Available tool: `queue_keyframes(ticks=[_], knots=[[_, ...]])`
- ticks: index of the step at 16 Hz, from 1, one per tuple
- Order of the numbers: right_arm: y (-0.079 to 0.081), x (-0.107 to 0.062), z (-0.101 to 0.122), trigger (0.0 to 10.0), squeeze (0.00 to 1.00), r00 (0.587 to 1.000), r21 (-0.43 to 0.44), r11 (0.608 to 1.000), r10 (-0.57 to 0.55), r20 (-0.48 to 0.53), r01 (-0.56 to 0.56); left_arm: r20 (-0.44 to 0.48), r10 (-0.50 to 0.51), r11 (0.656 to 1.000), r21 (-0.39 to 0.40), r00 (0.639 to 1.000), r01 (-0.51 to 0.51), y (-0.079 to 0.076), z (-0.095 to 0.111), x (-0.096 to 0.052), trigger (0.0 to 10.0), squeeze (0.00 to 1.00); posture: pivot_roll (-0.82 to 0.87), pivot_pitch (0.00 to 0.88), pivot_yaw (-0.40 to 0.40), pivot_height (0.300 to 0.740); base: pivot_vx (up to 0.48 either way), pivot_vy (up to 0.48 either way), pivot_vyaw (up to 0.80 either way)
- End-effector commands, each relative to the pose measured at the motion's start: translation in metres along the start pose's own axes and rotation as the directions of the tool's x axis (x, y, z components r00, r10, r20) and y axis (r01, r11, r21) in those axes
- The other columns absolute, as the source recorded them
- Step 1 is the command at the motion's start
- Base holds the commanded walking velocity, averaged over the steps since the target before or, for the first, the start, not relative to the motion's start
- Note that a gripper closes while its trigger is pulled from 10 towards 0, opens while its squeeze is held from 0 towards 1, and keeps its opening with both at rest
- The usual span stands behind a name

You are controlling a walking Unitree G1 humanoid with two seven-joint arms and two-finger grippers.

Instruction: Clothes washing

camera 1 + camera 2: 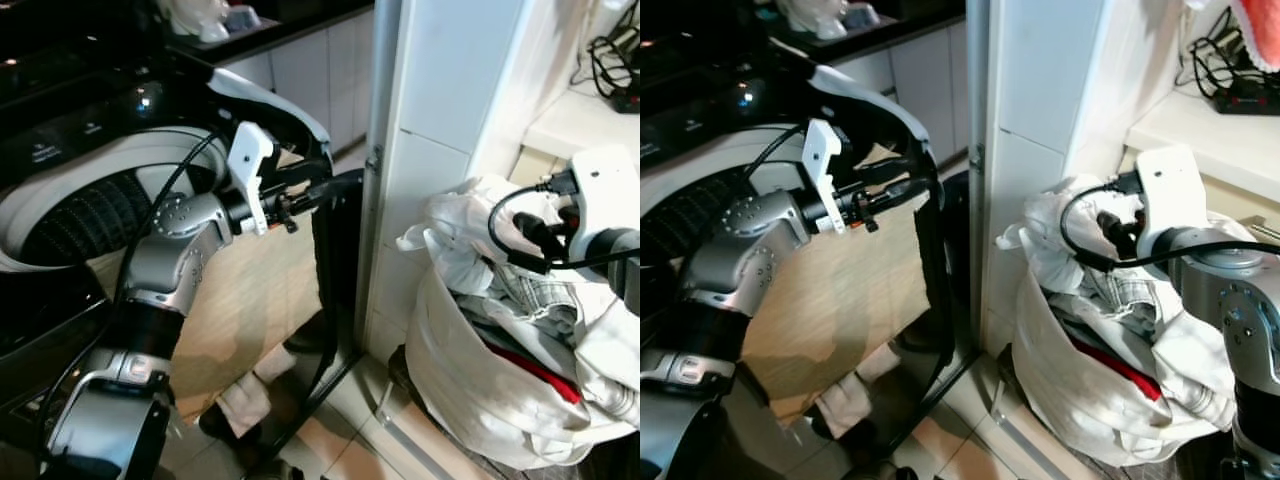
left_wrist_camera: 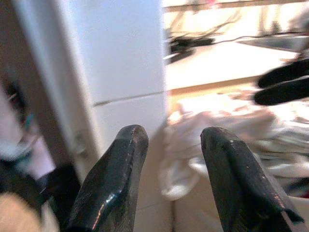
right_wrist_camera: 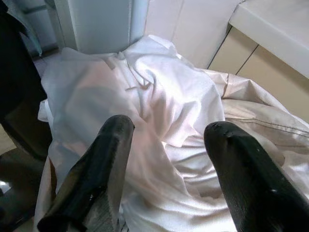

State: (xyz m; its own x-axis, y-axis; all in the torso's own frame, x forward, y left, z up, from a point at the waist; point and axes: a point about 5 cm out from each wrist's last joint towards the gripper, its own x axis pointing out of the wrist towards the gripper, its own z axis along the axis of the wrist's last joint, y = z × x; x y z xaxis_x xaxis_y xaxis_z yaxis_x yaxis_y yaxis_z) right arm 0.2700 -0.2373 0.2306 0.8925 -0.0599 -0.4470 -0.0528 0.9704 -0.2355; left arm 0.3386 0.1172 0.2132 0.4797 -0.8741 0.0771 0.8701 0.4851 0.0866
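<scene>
your right hand (image 3: 164, 169), fingers spread, hovers right above the heap, empty.
white laundry (image 3: 159, 111) is piled in a bag (image 1: 470, 400) on the floor at your 2 o'clock, beside the white pillar (image 1: 440, 120). left hand (image 2: 169, 164), spread and empty, points at the pillar from 10 o'clock by the washer drum (image 1: 70, 215). the right one is far nearer; reach straight down.

The left arm (image 1: 170, 260) rises bent at the elbow, its wrist turned so the left gripper (image 1: 325, 190) reaches out level towards the robot's right, fingers (image 2: 113, 183) parted with nothing between them. The right arm (image 1: 1230, 290) (a black cable looping over its wrist) angles inward, the right gripper (image 3: 166, 169) spread wide and empty.
</scene>
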Motion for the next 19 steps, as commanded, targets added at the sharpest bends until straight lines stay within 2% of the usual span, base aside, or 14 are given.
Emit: queue_keyframes(ticks=[1,2,4,6,8,9,10,13,16,17,18,19], knots=[[-0.008,-0.004,0.003,10.0,1.00,1.000,-0.025,0.999,-0.025,-0.006,0.025,-0.028,-0.067,0.998,-0.003,0.997,0.067,-0.011,0.000,-0.003,10.0,0.00,-0.09,0.000,0.085,0.740,0.000,0.000,0.00],[-0.018,-0.012,0.004,10.0,1.00,0.997,-0.068,0.996,-0.061,-0.050,0.057,-0.042,-0.114,0.993,-0.004,0.993,0.114,-0.022,0.001,-0.007,10.0,0.00,-0.08,0.000,0.074,0.740,0.000,0.000,0.00],[-0.032,-0.027,-0.001,10.0,1.00,0.985,-0.120,0.987,-0.121,-0.123,0.106,-0.059,-0.146,0.989,-0.024,0.988,0.145,-0.034,0.003,-0.011,10.0,0.00,-0.09,0.000,0.073,0.740,0.000,0.000,0.00],[-0.051,-0.033,-0.005,10.0,1.00,0.975,0.005,0.984,-0.175,-0.134,0.178,-0.046,-0.170,0.984,-0.057,0.984,0.167,-0.041,0.006,-0.009,10.0,0.00,-0.10,0.000,0.081,0.740,0.000,0.000,0.00],[-0.059,-0.037,-0.012,10.0,1.00,0.972,0.084,0.978,-0.174,-0.160,0.189,-0.045,-0.206,0.977,-0.068,0.978,0.203,-0.046,0.009,-0.008,10.0,0.00,-0.10,0.000,0.085,0.740,0.000,0.000,0.00],[-0.066,-0.040,-0.021,10.0,0.96,0.964,0.109,0.973,-0.182,-0.195,0.205,-0.047,-0.235,0.970,-0.079,0.971,0.231,-0.051,0.011,-0.007,10.0,0.00,-0.10,0.000,0.084,0.740,0.000,0.000,0.00],[-0.072,-0.043,-0.033,10.0,0.00,0.957,0.138,0.968,-0.172,-0.234,0.208,-0.050,-0.264,0.961,-0.100,0.963,0.258,-0.056,0.012,-0.008,10.0,0.00,-0.11,0.000,0.084,0.740,0.000,0.000,0.00],[-0.081,-0.044,-0.059,10.0,0.00,0.929,0.199,0.948,-0.175,-0.326,0.248,-0.041,-0.312,0.941,-0.151,0.949,0.303,-0.065,0.013,-0.009,10.0,0.00,-0.12,0.000,0.089,0.740,0.000,0.000,0.00],[-0.081,-0.037,-0.074,10.0,0.00,0.903,0.220,0.937,-0.171,-0.393,0.273,-0.051,-0.328,0.935,-0.159,0.943,0.317,-0.070,0.012,-0.006,10.0,0.00,-0.12,0.000,0.092,0.740,0.000,0.000,0.00],[-0.081,-0.034,-0.076,9.1,0.00,0.910,0.251,0.930,-0.161,-0.383,0.270,-0.050,-0.324,0.936,-0.162,0.945,0.313,-0.071,0.013,-0.005,10.0,0.00,-0.12,0.000,0.091,0.740,0.000,0.000,0.00],[-0.081,-0.032,-0.075,2.0,0.00,0.915,0.267,0.925,-0.160,-0.371,0.270,-0.047,-0.322,0.936,-0.165,0.946,0.310,-0.072,0.014,-0.005,10.0,0.00,-0.11,0.000,0.088,0.740,0.000,0.000,0.00],[-0.082,-0.031,-0.075,0.0,0.00,0.916,0.269,0.924,-0.161,-0.367,0.271,-0.046,-0.320,0.937,-0.166,0.946,0.309,-0.072,0.014,-0.005,10.0,0.00,-0.11,0.000,0.087,0.740,0.000,0.000,0.00]])
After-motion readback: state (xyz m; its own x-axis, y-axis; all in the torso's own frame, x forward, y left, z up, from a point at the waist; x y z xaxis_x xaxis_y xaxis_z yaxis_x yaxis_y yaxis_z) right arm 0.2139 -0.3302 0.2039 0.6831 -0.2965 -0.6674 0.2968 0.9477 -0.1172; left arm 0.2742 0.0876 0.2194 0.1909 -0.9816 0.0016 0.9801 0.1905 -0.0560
